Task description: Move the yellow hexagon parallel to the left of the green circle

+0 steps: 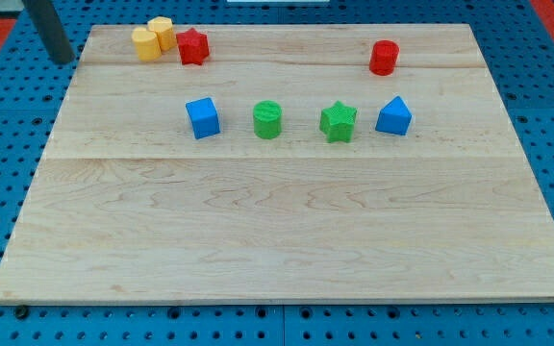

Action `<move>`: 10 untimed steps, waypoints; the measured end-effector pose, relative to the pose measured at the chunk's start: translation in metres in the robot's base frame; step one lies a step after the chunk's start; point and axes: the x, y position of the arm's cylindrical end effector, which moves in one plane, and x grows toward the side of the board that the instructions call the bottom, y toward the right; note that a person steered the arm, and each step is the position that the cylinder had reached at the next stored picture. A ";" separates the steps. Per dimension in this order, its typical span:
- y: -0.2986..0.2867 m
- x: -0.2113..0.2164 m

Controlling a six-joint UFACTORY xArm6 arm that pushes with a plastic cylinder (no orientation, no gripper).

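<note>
Two yellow blocks touch at the board's top left: a lighter yellow one (163,32) and a more orange one (146,44). I cannot tell which is the hexagon. The green circle (268,120) stands in the middle row, with a blue cube (202,117) directly to its left. My tip (63,60) is off the board's top left corner, left of the yellow blocks and touching none.
A red star (192,46) touches the yellow blocks on their right. A green star (338,122) and a blue angular block (393,116) stand right of the green circle. A red cylinder (384,58) is at the top right. The wooden board (277,240) lies on blue pegboard.
</note>
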 end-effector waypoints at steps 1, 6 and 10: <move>0.018 -0.040; 0.174 0.005; 0.280 -0.019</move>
